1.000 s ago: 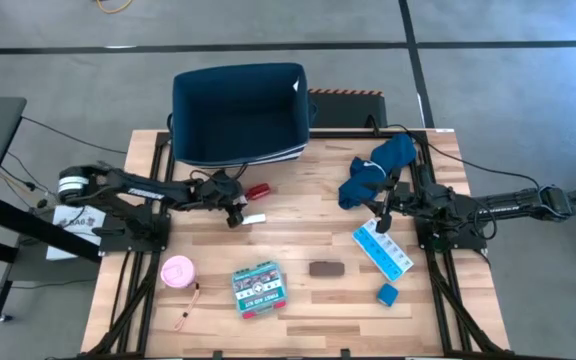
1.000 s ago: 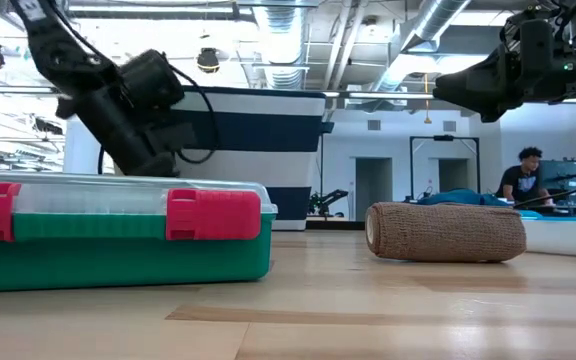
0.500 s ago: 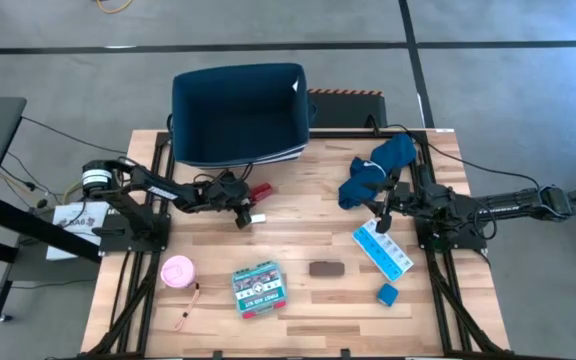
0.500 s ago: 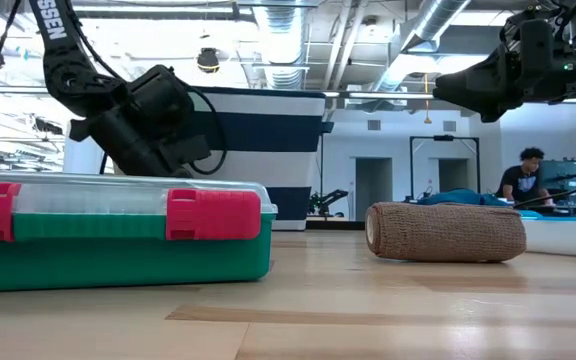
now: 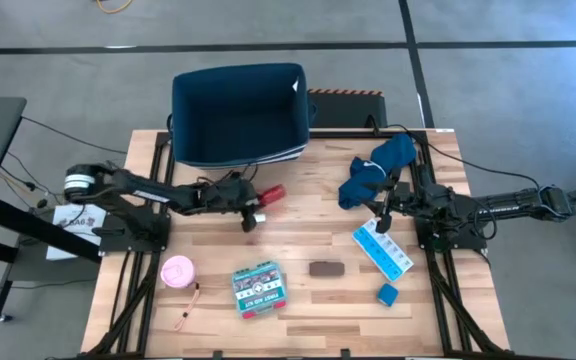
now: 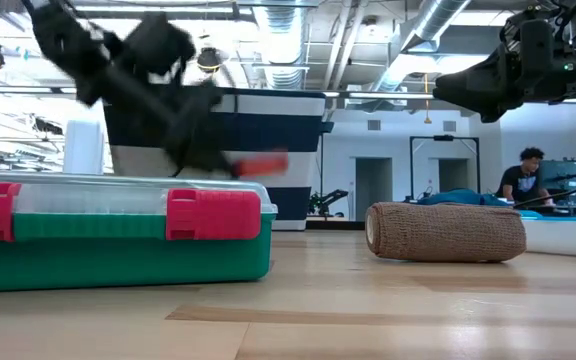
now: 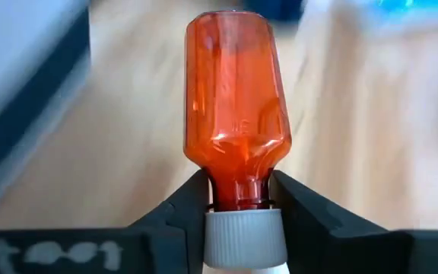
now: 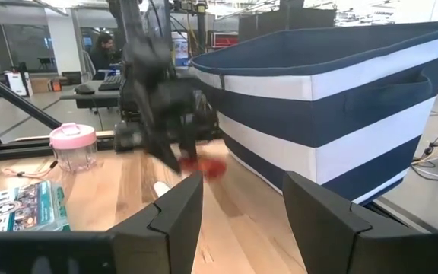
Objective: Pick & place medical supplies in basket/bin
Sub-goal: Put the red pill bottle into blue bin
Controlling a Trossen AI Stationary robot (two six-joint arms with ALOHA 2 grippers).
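Left end effector (image 5: 255, 205) sits centre-left in the high view, clamped on the neck of an orange vial (image 7: 236, 129) with a white cap (image 7: 243, 242), lifted off the surface (image 5: 298, 235) just below the navy bin (image 5: 238, 115) at upper centre. Open wood lies between vial and bin edge. Right end effector (image 5: 381, 213) waits at right, fingers partly open, beside the pill strip (image 5: 382, 250). First-aid box (image 5: 255, 287), pink-lidded jar (image 5: 176, 271) and brown oblong (image 5: 326, 268) lie along the lower edge.

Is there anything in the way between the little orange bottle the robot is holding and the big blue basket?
Nothing visible blocks it. The left gripper holds the orange bottle by its neck, just in front of the basket, with only bare table between them.
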